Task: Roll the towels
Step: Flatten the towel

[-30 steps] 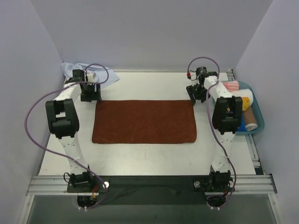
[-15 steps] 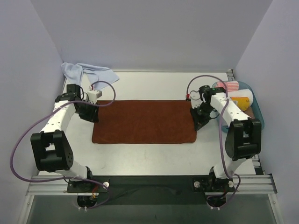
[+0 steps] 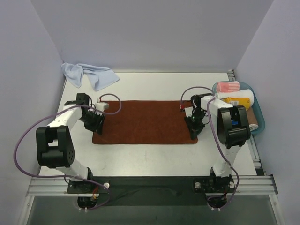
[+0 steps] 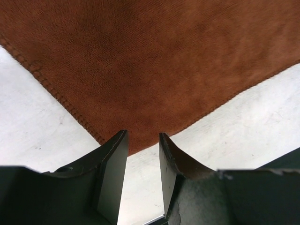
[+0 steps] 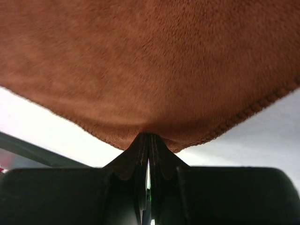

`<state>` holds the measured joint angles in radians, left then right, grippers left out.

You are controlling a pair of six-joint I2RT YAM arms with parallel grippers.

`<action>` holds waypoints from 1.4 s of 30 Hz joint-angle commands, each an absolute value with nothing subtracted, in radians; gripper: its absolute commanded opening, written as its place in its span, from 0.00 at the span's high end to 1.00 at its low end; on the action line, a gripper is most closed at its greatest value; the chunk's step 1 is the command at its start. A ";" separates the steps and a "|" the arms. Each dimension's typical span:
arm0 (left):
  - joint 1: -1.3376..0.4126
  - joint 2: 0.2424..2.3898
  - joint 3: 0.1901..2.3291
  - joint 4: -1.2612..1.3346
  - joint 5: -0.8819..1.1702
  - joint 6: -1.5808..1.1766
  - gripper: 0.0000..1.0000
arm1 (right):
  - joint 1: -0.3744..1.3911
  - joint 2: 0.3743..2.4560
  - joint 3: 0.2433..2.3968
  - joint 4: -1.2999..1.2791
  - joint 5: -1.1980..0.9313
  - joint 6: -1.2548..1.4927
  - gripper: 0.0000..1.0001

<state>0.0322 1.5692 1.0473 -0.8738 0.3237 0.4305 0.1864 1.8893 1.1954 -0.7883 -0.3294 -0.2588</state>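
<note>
The rust-brown towel (image 3: pixel 143 122) lies flat mid-table. In the left wrist view its near-left corner (image 4: pixel 140 93) points in between my fingertips. My left gripper (image 3: pixel 97 125) (image 4: pixel 139 145) is open, its jaws a narrow gap apart with bare table showing between them. My right gripper (image 3: pixel 193 132) (image 5: pixel 149 137) sits at the towel's (image 5: pixel 150 70) near-right corner. Its jaws are pressed together with the corner's edge drawn into their tips. The light-blue towel (image 3: pixel 89 75) lies crumpled at the back left, away from both grippers.
A blue tray (image 3: pixel 260 117) stands at the right edge. It holds a rolled pink-striped cloth (image 3: pixel 228 86), a yellow one (image 3: pixel 238 101) and another roll (image 3: pixel 253 123). Grey walls enclose the table on three sides.
Both arms came forward from the towel's far corners to its near corners. The right gripper shut there. The left jaws narrowed.
</note>
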 commanded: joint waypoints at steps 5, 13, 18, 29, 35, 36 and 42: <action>0.046 1.698 1.028 -0.808 0.209 0.434 0.57 | 0.230 1.927 1.164 -0.821 -0.123 -0.285 0.99; 0.081 1.746 1.042 -0.830 0.164 0.466 0.61 | 0.261 1.853 1.152 -0.836 -0.106 -0.299 0.87; 0.081 1.645 1.103 -0.926 0.281 0.457 0.46 | 0.261 1.740 1.155 -0.867 -0.140 -0.287 0.78; 0.086 1.562 1.068 -0.980 0.258 0.482 0.46 | 0.261 1.700 1.114 -0.867 -0.198 -0.278 0.85; 0.101 1.621 1.020 -0.914 0.203 0.489 0.52 | 0.261 1.787 1.066 -0.818 -0.175 -0.275 0.88; 0.104 1.643 1.013 -0.896 0.193 0.492 0.53 | 0.262 1.796 1.060 -0.812 -0.158 -0.275 0.88; 0.140 1.695 0.950 -0.864 0.132 0.534 0.60 | 0.264 1.841 1.020 -0.798 -0.100 -0.294 0.87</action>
